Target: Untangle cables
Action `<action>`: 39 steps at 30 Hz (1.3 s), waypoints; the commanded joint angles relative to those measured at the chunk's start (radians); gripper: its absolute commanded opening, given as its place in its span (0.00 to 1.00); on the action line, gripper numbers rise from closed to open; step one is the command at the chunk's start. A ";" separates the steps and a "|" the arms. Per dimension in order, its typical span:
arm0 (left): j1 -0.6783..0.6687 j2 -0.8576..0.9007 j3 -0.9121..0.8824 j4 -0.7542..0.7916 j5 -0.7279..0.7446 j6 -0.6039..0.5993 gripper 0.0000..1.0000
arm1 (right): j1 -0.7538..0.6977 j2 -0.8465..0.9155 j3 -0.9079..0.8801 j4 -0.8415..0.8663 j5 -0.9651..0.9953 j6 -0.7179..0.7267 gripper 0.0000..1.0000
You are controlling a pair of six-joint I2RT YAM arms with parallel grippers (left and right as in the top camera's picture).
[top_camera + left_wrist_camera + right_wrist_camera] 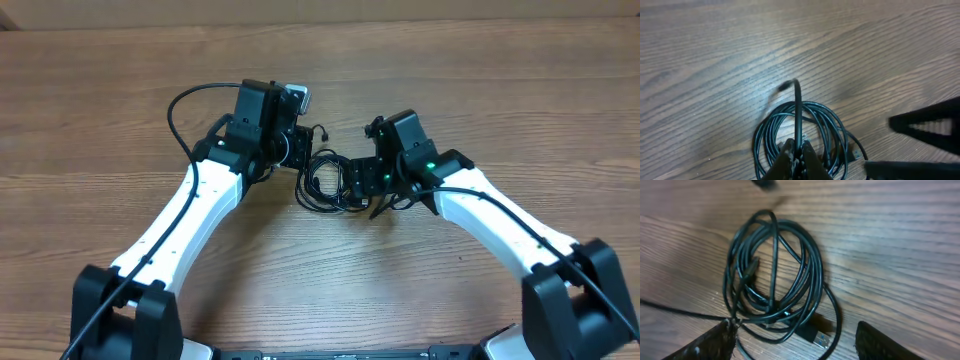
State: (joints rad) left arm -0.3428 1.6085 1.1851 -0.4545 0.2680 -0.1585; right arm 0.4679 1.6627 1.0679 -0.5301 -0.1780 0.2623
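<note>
On the wooden table (500, 80), between the two grippers: cables (325, 180), thin and black, wound into a loose flat coil of several overlapping loops. From the left wrist view, same cables (826, 125) as a round coil, with one strand lifted out of it and ending in a small bent tip just past the coil's far edge. From the right wrist view, cables (812, 275) as an oval coil with crossing strands inside. At the coil's near edge, a silver-ended plug (819, 339) lying on the wood, and a loose loop sagging out beside it.

At the coil's far left side, left gripper (300, 150): clenched on the lifted strand. Close up, left gripper (799, 157) with fingers pressed together over the coil's near rim, strand pinched between.

At the coil's right side, right gripper (365, 188): released, grasping nothing. Close up, right gripper (795, 330) with jaws spread wide, one on either side of the coil's near edge. One fingertip (715, 340) right at an outer strand of the coil; touching or only just beside, cannot tell. Other fingertip clear of the coil, over bare wood. Seen also from the left wrist view as two dark fingers (925, 122) right of the coil, apart from each other and off the loops.
</note>
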 commanded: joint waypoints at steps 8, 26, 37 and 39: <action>-0.005 -0.068 0.010 -0.253 -0.146 -0.033 0.04 | 0.011 0.121 0.016 0.089 -0.003 0.031 0.60; -0.005 -0.064 0.009 -0.372 -0.175 -0.033 0.04 | 0.014 0.186 0.016 0.156 0.027 0.134 0.38; -0.005 -0.064 0.009 -0.380 -0.174 -0.033 0.04 | 0.016 0.195 0.006 0.155 0.026 0.134 0.29; -0.005 -0.064 0.009 -0.380 -0.174 -0.033 0.04 | 0.016 0.204 -0.003 0.158 0.027 0.134 0.25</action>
State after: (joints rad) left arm -0.3428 1.5467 1.1858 -0.8310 0.1066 -0.1822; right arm 0.4786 1.8435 1.0679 -0.3805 -0.1631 0.3916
